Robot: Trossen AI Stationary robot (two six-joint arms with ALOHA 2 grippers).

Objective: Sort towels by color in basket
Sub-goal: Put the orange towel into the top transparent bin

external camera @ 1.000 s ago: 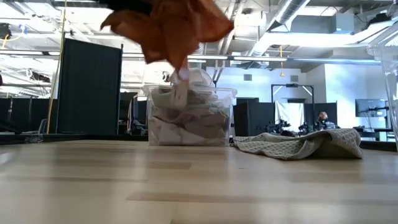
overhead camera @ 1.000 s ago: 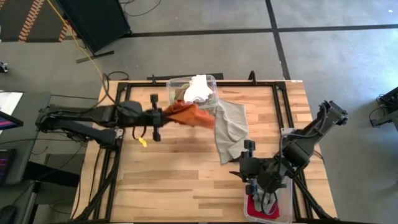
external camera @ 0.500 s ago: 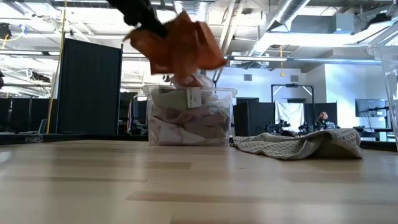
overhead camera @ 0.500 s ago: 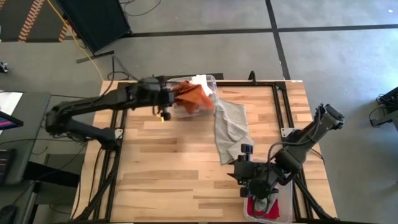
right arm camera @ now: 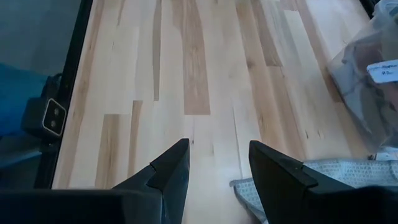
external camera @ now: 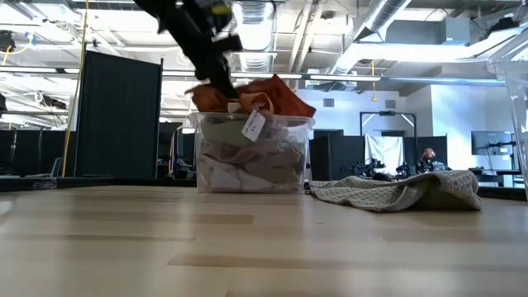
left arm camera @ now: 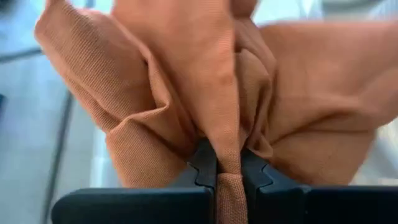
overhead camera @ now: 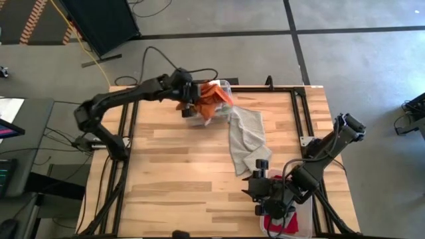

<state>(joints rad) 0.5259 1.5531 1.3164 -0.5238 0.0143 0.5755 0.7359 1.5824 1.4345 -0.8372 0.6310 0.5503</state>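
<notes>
Currently the left gripper (overhead camera: 194, 103) is clamped tight on the rust-orange towel (overhead camera: 211, 99), a fold of it pinched between the two dark fingers (left arm camera: 204, 163) (wrist view shows this plainly). That gripper sits over the clear bin (overhead camera: 228, 88) at the far edge of the table (overhead camera: 179, 172), and the towel hangs bunched at the bin's rim, its white tag (external camera: 252, 125) dangling against the front wall. Low view: bin (external camera: 252, 157) is packed with more towels, pale and pinkish ones, hard to separate. A grey towel (overhead camera: 247, 139) lies spread on the wood just beside the bin, trailing toward the near right. Right gripper (overhead camera: 271, 199) is at the near right corner next to a second clear bin (overhead camera: 304, 219) with a red towel (overhead camera: 282, 224) inside; its fingers (right arm camera: 171, 165) stand apart with nothing between them, with table, a corner of the grey towel and the far bin beyond.
</notes>
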